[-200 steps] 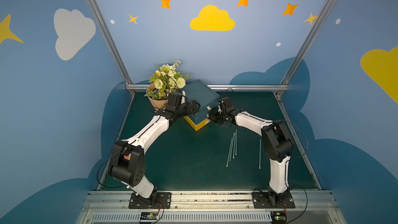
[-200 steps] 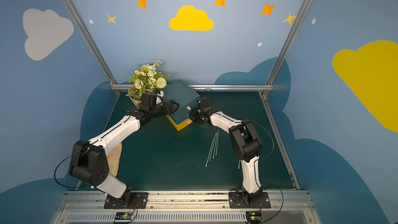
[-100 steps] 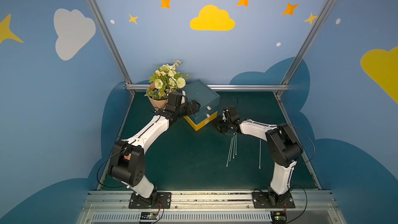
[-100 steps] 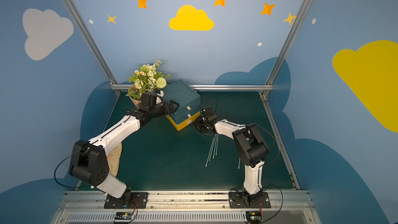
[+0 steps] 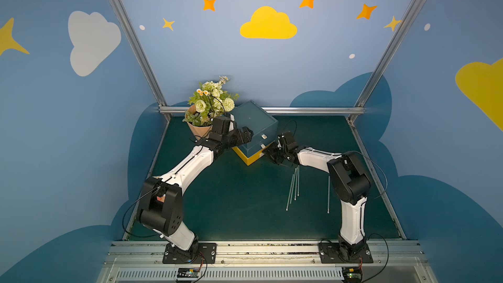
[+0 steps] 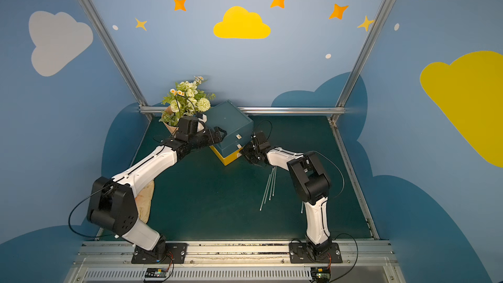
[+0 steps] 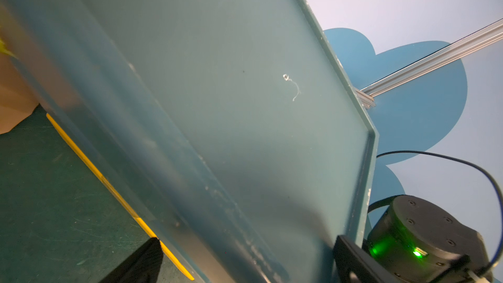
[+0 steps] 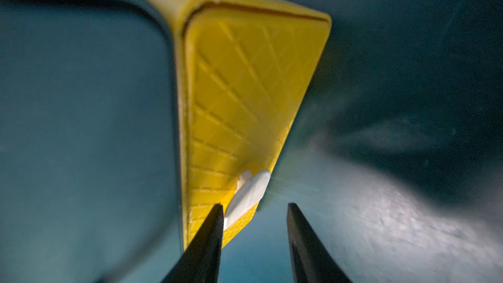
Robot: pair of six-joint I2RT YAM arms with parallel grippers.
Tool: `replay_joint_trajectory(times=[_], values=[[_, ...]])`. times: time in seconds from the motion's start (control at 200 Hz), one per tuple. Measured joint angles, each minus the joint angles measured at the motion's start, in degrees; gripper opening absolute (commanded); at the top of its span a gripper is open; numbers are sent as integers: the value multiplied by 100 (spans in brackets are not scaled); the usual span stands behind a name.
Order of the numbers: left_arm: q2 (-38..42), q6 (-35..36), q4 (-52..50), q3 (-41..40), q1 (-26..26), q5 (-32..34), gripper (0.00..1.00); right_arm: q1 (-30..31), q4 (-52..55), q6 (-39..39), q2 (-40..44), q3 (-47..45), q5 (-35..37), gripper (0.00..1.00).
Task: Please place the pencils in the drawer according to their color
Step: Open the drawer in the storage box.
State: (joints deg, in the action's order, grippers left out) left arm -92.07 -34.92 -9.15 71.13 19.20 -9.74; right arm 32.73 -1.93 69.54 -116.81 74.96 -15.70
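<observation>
Back edge, left of centre: a teal box-shaped drawer cabinet [image 5: 253, 119] stands corner-forward on the dark green bench [image 5: 231, 213], with its yellow bottom drawer [image 5: 249, 157] shut.
Back left corner: a bouquet of pale flowers in a tan paper cone [image 5: 209, 102] sits just beside the cabinet.
Left edge: a crumpled tan cloth [image 6: 145, 202] lies under the left arm.
Open room: bare green surface runs from the front edge up to the cabinet, between the two arms.
Pencils: three pale grey-green thin pencils [image 5: 291, 189] lie close together right of centre, roughly front to back, their far ends just under the right hand [image 5: 266, 154]. A fourth pencil [image 5: 328, 197] lies alone nearer the right edge, beside the right arm. All are on the bench, outside the drawers.
Right hand: it sits low at the yellow drawer's front with its dark fingers [image 8: 206, 240] partly apart. The small white knob [image 8: 249, 197] sits between them against one finger, with a gap to the other.
Left hand [image 5: 246, 134]: it is at the cabinet's upper left side. In the wrist view a dark finger [image 7: 141, 262] lies beside the teal panel; whether the hand grips cannot be told.
</observation>
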Motion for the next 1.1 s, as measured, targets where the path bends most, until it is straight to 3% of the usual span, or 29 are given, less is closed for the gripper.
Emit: replay_joint_trajectory(times=[0.43, 0.991, 1.101], values=[[0, 0, 2, 0, 0, 0, 100, 0, -114, 22, 83, -179, -35, 35], [0, -4, 11, 0, 7, 2, 100, 2, 693, -343, 1508, -1814, -81, 32], [-2, -11, 17, -2, 7, 0, 100, 2, 800, -413, 1703, -1906, -85, 36]])
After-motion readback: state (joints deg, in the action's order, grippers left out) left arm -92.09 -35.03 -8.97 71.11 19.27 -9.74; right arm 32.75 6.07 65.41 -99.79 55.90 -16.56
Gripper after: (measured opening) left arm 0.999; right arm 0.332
